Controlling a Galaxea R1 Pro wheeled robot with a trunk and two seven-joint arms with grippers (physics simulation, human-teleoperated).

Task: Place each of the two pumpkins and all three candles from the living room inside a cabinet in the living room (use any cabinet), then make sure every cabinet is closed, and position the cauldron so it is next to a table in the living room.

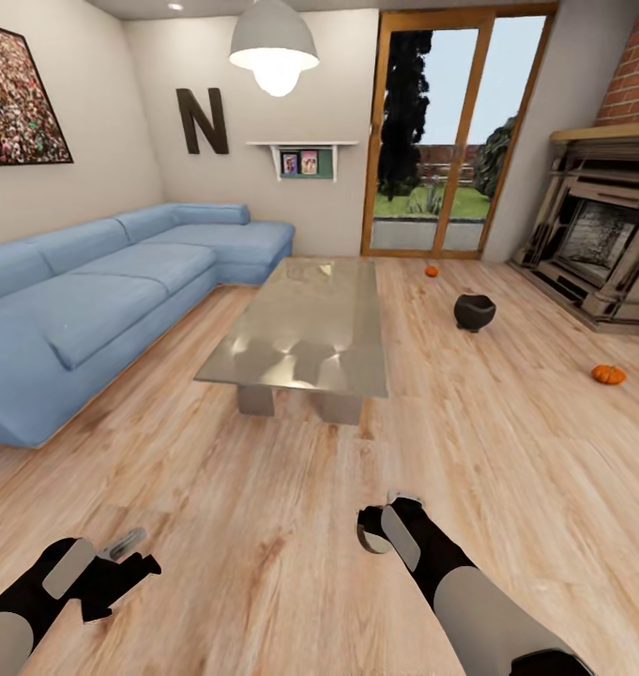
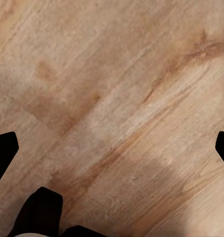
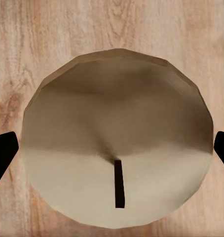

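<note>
A grey-beige candle [image 3: 117, 148] with a dark wick sits between the fingertips [image 3: 3, 158] of my right gripper [image 1: 373, 535], seen from above its rounded top. The jaws stand wide apart, one at each side of the candle, as wide as my left gripper's. My left gripper [image 1: 122, 554] hangs open low over bare floorboards [image 2: 117, 98]. The black cauldron [image 1: 474, 311] stands on the floor right of the coffee table [image 1: 305, 329]. One orange pumpkin [image 1: 608, 375] lies near the fireplace, and another pumpkin [image 1: 432, 271] lies by the glass door. The cabinet is out of view.
A blue corner sofa [image 1: 94, 300] runs along the left wall. A fireplace [image 1: 600, 244] fills the right wall, and a wood-framed glass door [image 1: 446, 141] is at the back. A pendant lamp [image 1: 274, 52] hangs over the table. Wood floor stretches between me and the table.
</note>
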